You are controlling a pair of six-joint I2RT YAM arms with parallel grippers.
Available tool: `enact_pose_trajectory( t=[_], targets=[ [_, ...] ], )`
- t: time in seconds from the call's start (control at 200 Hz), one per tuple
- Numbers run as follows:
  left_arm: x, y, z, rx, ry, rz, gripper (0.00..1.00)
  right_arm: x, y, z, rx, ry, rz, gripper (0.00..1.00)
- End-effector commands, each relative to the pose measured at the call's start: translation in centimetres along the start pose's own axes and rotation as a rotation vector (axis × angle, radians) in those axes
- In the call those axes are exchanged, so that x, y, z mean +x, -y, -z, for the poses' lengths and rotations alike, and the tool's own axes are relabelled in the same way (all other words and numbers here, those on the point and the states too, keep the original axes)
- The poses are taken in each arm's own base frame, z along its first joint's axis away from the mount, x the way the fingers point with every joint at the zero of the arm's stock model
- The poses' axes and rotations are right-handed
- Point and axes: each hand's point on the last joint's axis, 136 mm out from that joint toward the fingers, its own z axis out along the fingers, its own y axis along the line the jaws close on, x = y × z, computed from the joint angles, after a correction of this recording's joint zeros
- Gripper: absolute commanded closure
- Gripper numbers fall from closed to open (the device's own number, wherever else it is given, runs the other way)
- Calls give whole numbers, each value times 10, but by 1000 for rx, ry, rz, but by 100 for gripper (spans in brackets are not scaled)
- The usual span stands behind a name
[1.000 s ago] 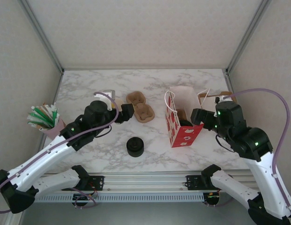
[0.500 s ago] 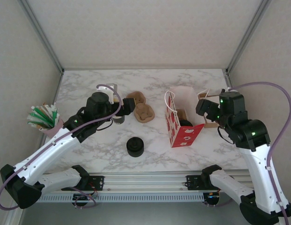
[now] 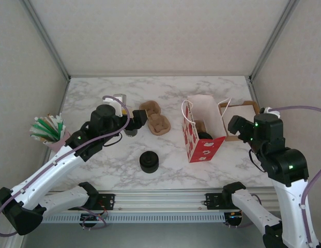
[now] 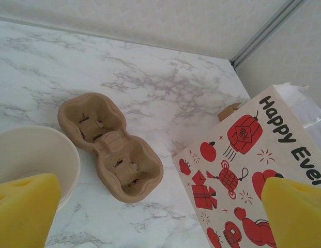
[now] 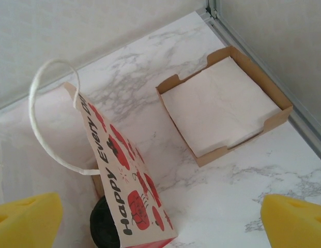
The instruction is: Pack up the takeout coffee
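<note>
So the coffee (image 3: pixel 204 136) is sitting down inside the paper bag (image 3: pixel 194 140), upright as far as I can tell. All you really get from above is its round black lid, and the right wrist view catches the same dark lid peeking past the bag's printed wall. Makes sense it's low in there: the bag stands open-topped on the desk (image 3: pixel 98 170), so a cup dropped in stays put and can't tip far. There's something brown next to it inside the bag, can't tell what. To me the packing part looks basically done. The right claw (image 3: pixel 235 126) hangs just beside the bag on the napkin side, fingers wide apart and holding nothing, so I'd guess it's simply clear of the bag. The left claw (image 3: pixel 138 120) is over by the cup stack (image 4: pixel 33 157), also spread wide with nothing between its yellow pads (image 4: pixel 23 206), and well apart from the bag. Counting stuff: one lidded coffee, one bag, one cardboard cup carrier (image 4: pixel 111 147) with two wells lying empty near the middle of the desk, one squat black stack of lids (image 3: pixel 149 161) out front, one open box of napkins (image 5: pixel 222 106) off to the right, and one pink cup of straws (image 3: pixel 49 132) at the far left. How many cups are in that stack, no idea. Two claws, both empty.
</note>
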Motion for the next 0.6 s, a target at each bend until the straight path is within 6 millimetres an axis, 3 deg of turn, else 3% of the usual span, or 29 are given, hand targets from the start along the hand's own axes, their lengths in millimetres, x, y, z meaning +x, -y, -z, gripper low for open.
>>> enact_pose_trajectory(
  t=[0.0, 0.19, 0.365, 0.596],
  targets=[
    [-2, -10, -2, -33, 9, 16, 0, 12, 4, -10, 21, -32, -5, 1],
    [0, -28, -5, -98, -13, 23, 0, 21, 4, -17, 16, -56, -8, 1],
    [3, -53, -5, -168, -45, 41, 2, 11, 5, -8, -4, 11, -31, 1],
    [5, -82, -8, -221, -80, 94, 9, 11, 8, -33, 77, -30, -32, 1]
  ],
)
